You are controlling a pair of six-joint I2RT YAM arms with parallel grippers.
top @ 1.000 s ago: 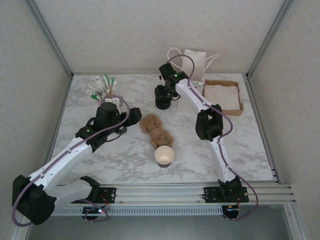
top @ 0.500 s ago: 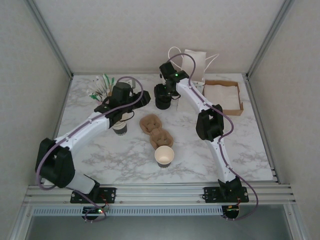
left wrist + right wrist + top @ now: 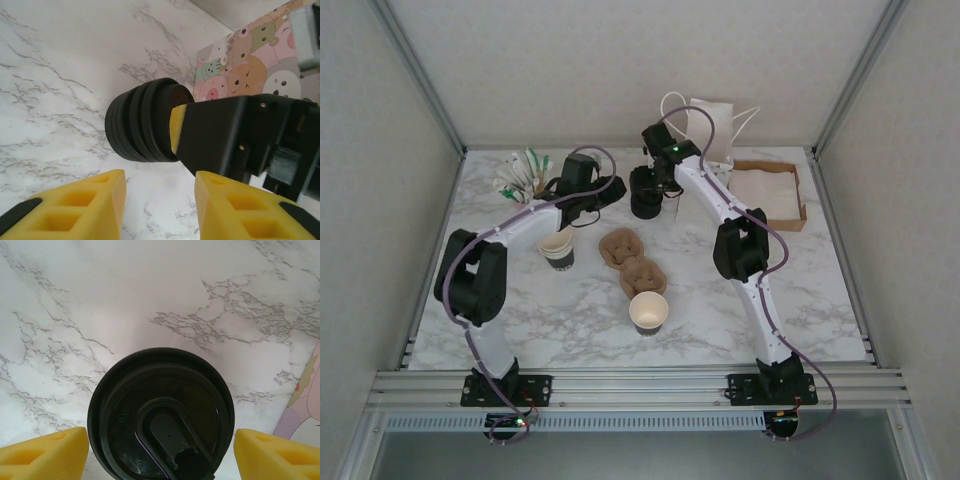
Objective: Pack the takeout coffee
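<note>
Marble-patterned table [image 3: 520,320]: the takeout coffee cup [image 3: 648,312], dark-walled and cream inside, stands open-topped at the near end of a brown pulp carrier [image 3: 623,248]. It is well apart from both grippers, which are at a pile of black lids [image 3: 645,208] toward the far edge. The right gripper [image 3: 646,188] hangs directly over the pile, its yellow fingers [image 3: 40,456] spread wide on either side of the top lid [image 3: 160,412]; whether the pads touch the pile cannot be told. The left gripper [image 3: 613,190] points at the same pile from the left, jaws partly apart with nothing between them, the lids just beyond its fingertips [image 3: 75,210] in the left wrist view. A stack of paper cups [image 3: 556,250] stands to the left of the carrier.
</note>
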